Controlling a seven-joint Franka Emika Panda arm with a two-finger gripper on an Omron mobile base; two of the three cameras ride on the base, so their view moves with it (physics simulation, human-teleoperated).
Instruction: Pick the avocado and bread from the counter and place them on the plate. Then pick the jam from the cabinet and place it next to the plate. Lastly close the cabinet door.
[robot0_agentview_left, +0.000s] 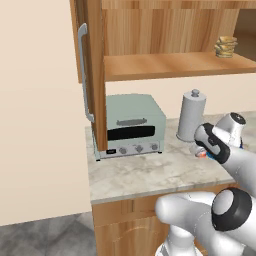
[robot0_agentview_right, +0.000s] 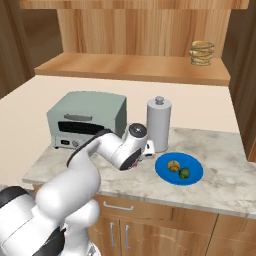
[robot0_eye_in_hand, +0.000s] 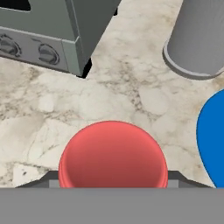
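You've got the jam (robot0_eye_in_hand: 113, 154) right there, its red round lid facing the hand camera, sitting between the jaws; the grip looks closed on the jar at about half spread, though the fingers themselves are mostly hidden behind it. In the left base view a speck of red and white peeks out at the gripper (robot0_agentview_left: 201, 151), so I judge the jar is carried, not resting.

Landmark is the plate (robot0_agentview_right: 196, 177). The jar hangs above the surface (robot0_eye_in_hand: 109, 92) just to the plate's toaster-oven side, near its rim but not over it. That's the relation that matters: the plate lies off to the right edge of the hand view (robot0_eye_in_hand: 214, 140), the jar's axis runs along the gripper, and straight below the jar looks like bare marble. Going by that, a straight lowering should land it beside the plate.

On the plate, the bread (robot0_agentview_right: 173, 165) and the avocado (robot0_agentview_right: 185, 173) already sit side by side. Beyond the plate stands the steel canister (robot0_agentview_right: 159, 123), and past that the toaster oven (robot0_agentview_right: 86, 118); watch the clearance to the canister.

Above, the cabinet (robot0_agentview_left: 165, 30) door (robot0_agentview_left: 92, 75) stands open, so that step is left.
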